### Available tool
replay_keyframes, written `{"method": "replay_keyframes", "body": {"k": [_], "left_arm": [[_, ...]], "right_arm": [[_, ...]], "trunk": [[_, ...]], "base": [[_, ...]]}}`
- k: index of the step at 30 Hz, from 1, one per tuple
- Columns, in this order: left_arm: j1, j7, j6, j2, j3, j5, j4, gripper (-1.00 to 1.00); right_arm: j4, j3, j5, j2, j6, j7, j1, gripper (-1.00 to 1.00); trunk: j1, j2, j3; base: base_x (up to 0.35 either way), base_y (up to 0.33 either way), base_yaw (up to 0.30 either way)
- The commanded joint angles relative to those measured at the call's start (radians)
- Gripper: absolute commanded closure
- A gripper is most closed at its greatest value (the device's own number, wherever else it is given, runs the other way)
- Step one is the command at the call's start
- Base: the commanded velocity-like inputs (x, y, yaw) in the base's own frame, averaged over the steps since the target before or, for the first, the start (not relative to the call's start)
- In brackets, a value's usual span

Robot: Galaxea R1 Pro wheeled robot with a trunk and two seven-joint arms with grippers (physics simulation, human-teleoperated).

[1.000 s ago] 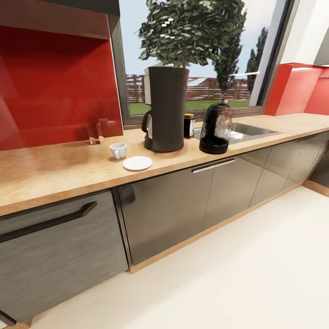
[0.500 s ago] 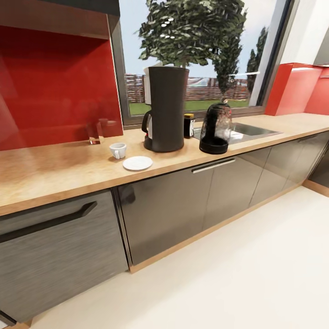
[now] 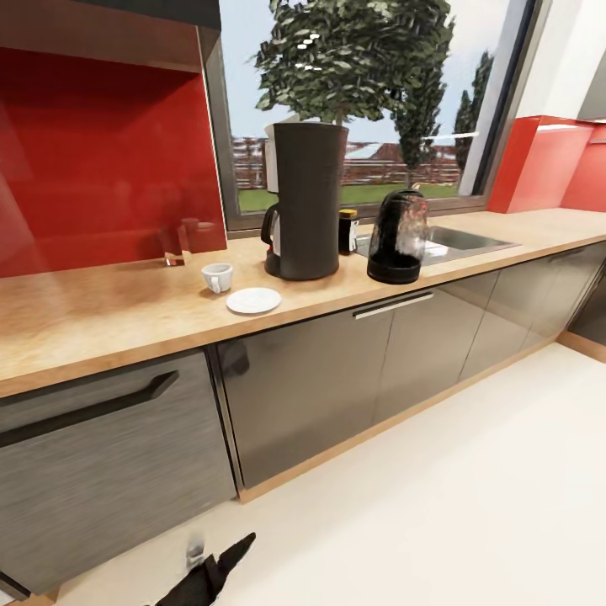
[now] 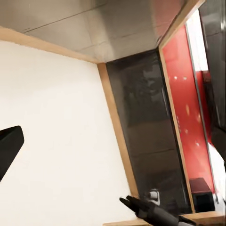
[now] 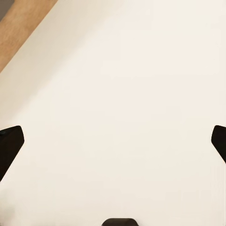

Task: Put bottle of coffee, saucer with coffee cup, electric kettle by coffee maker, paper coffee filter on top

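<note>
Now the coffee maker (image 3: 307, 202) stands on the kitchen counter (image 3: 101, 316), near its back edge by the window. A white cup (image 3: 217, 277) sits just beside a white saucer (image 3: 253, 300), toward the front edge, but not on it. The kettle (image 3: 397, 237) stands near the coffee maker on its other side, by the sink (image 3: 467, 240). A small dark bottle (image 3: 348, 231) stands between them, farther back. I cannot tell if a paper filter is on top.

The next job looks like putting the cup on the saucer. Grab the cup gently and set it down in the middle.

The saucer has nothing on it.

The right end effector (image 5: 113, 141) is wide open over the floor (image 5: 122, 94) and holds nothing. For the left end effector (image 4: 9, 150), I cannot tell.
</note>
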Motion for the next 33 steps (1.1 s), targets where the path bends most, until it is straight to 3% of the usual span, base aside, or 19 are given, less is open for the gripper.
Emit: {"method": "replay_keyframes", "body": {"k": [1,6,7,8,10,12,13,15,18,19,21,24,25,29,30,33], "left_arm": [[-0.013,0.018,0.025,0.003,-0.007,0.002,-0.032,-1.00],[-0.052,0.175,0.164,0.029,-0.004,-0.130,-0.282,-1.00],[-0.060,0.246,0.228,0.037,0.006,-0.171,-0.392,-1.00],[-0.067,0.331,0.300,0.042,0.033,-0.198,-0.507,-1.00],[-0.074,0.540,0.471,0.047,0.139,-0.229,-0.746,-1.00],[-0.083,0.637,0.562,0.048,0.199,-0.236,-0.852,-1.00],[-0.108,0.714,0.655,0.048,0.256,-0.241,-0.935,-1.00],[-0.213,0.800,0.813,0.046,0.339,-0.246,-1.023,-1.00],[-0.308,0.830,0.875,0.046,0.370,-0.247,-1.053,-1.00],[-0.375,0.842,0.899,0.046,0.381,-0.248,-1.064,-1.00],[-0.443,0.850,0.914,0.046,0.388,-0.248,-1.069,-1.00],[-0.645,0.860,0.935,0.046,0.397,-0.248,-1.042,-1.00],[-0.681,0.862,0.937,0.046,0.399,-0.248,-1.033,-1.00],[-0.900,0.901,0.944,0.048,0.402,-0.249,-0.920,-1.00],[-1.015,0.938,0.945,0.050,0.402,-0.250,-0.829,-1.00],[-1.105,0.994,0.946,0.050,0.402,-0.251,-0.736,-1.00]], "right_arm": [[0.001,0.008,-0.005,-0.001,-0.007,0.002,-0.001,-1.00],[0.001,0.008,-0.005,-0.001,-0.009,0.001,-0.001,-1.00],[0.001,0.008,-0.005,-0.001,-0.010,0.001,-0.001,-1.00],[0.001,0.008,-0.006,-0.001,-0.010,0.001,-0.001,-1.00],[0.001,0.008,-0.006,-0.001,-0.010,0.001,-0.001,-1.00],[0.001,0.008,-0.006,-0.002,-0.010,0.001,-0.001,-1.00],[0.001,0.007,-0.006,-0.003,-0.011,0.001,-0.001,-1.00],[0.001,0.007,-0.007,-0.006,-0.011,0.001,-0.001,-1.00],[0.001,0.007,-0.007,-0.007,-0.011,0.001,-0.001,-1.00],[0.001,0.007,-0.007,-0.007,-0.012,0.000,-0.001,-1.00],[0.001,0.007,-0.006,-0.007,-0.012,0.000,-0.001,-1.00],[0.001,0.007,-0.006,-0.007,-0.013,0.000,-0.001,-1.00],[0.001,0.007,-0.006,-0.007,-0.013,-0.001,-0.001,-1.00],[0.001,0.007,-0.007,-0.007,-0.014,-0.005,-0.001,-1.00],[0.001,0.007,-0.007,-0.007,-0.023,-0.017,-0.001,-1.00],[0.001,0.008,-0.007,-0.007,-0.054,-0.035,-0.001,-1.00]], "trunk": [[0.000,0.000,-0.001],[0.000,0.000,-0.001],[0.000,0.000,-0.001],[0.000,0.000,-0.001],[0.000,0.000,-0.001],[0.000,0.000,-0.001],[0.000,0.000,-0.001],[0.000,0.000,-0.001],[0.000,0.000,-0.001],[0.000,0.000,-0.001],[0.000,0.000,-0.001],[0.000,0.000,-0.001],[0.000,0.000,-0.001],[0.000,0.000,-0.001],[0.000,0.000,-0.001],[0.000,0.000,-0.001]], "base": [[0.000,0.000,0.000],[0.000,0.000,0.000],[0.000,0.000,0.000],[0.000,0.000,0.000],[0.000,0.000,0.000],[0.000,0.000,0.000],[0.000,0.000,0.000],[0.000,0.000,0.000],[0.000,0.000,0.000],[0.000,0.000,0.000],[0.000,0.000,0.000],[0.000,0.000,0.000],[0.000,0.000,0.000],[0.000,0.000,0.000],[0.000,0.000,0.000],[0.000,0.000,0.000]]}}
